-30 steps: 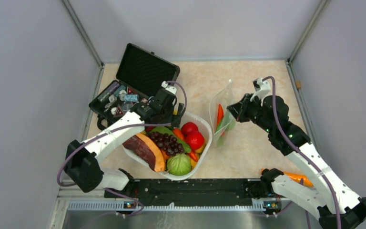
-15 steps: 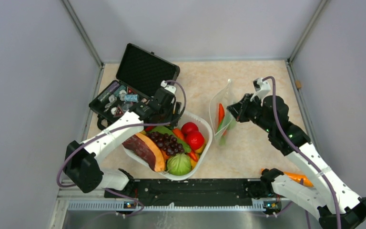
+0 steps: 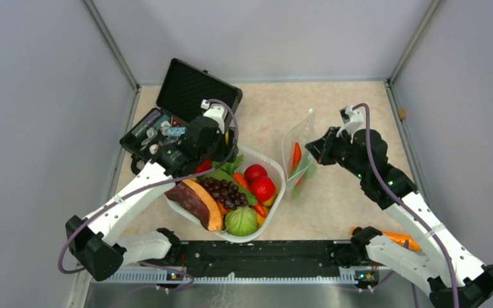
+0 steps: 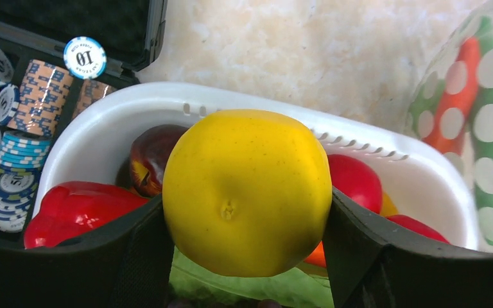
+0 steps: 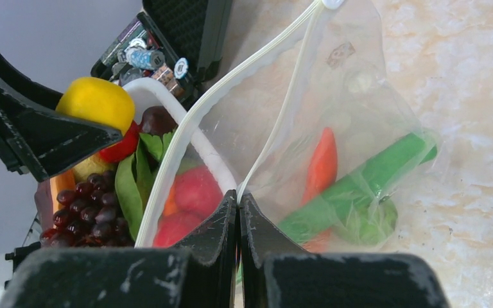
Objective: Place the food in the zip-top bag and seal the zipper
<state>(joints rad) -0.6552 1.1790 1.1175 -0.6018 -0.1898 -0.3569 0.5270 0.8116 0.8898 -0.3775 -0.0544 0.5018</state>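
Yellow lemon [image 4: 247,186] is being pinched by left end effector [image 4: 249,221]; right end effector [image 5: 238,205] is pinching zip-top bag [image 5: 353,96] mouth open.

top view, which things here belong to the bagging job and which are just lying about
Job: zip-top bag, zipper, yellow lemon, red tomatoes, green pod.
Lying about: black case, poker chips, papaya slice, grape bunch.
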